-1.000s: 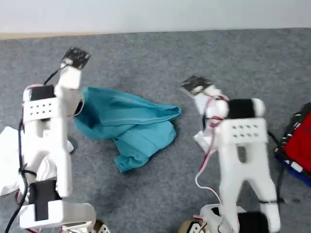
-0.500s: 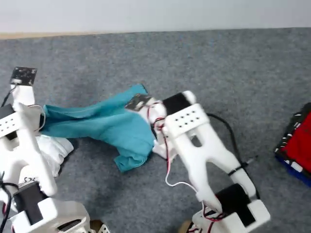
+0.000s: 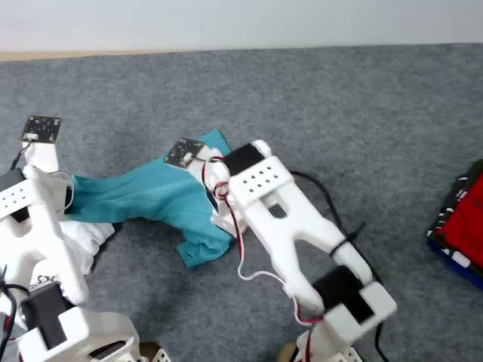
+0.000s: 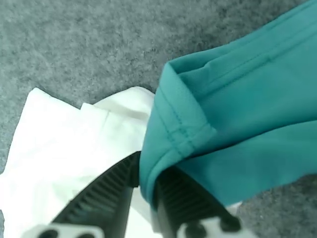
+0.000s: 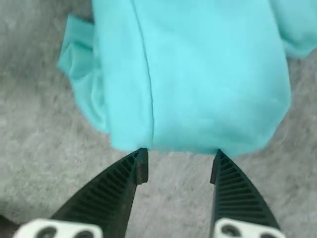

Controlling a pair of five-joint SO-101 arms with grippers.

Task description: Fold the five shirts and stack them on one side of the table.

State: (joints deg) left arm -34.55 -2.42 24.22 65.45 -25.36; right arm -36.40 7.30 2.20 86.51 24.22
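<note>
Teal cotton, one shirt [image 3: 151,200], lay rumpled and drawn out across the grey worktop [image 3: 339,113], left of its middle. One end trailed over a heap of white cloth [image 4: 74,144] at the left edge. The left gripper [image 4: 146,171] was clamped on a stitched hem at that end, with the fabric pinched between its jaws and hanging in a fold over the white cloth. The right gripper [image 5: 179,166] stood with its jaws apart, close over the shirt's other end, the tips straddling a doubled edge but not yet closed on it. The step in hand looked like stretching the teal shirt flat before the first fold. The next move would probably call for the right gripper to drop and close on that edge, catching every layer. Then both arms could pull apart evenly so the cloth spread without dragging the white heap.
</note>
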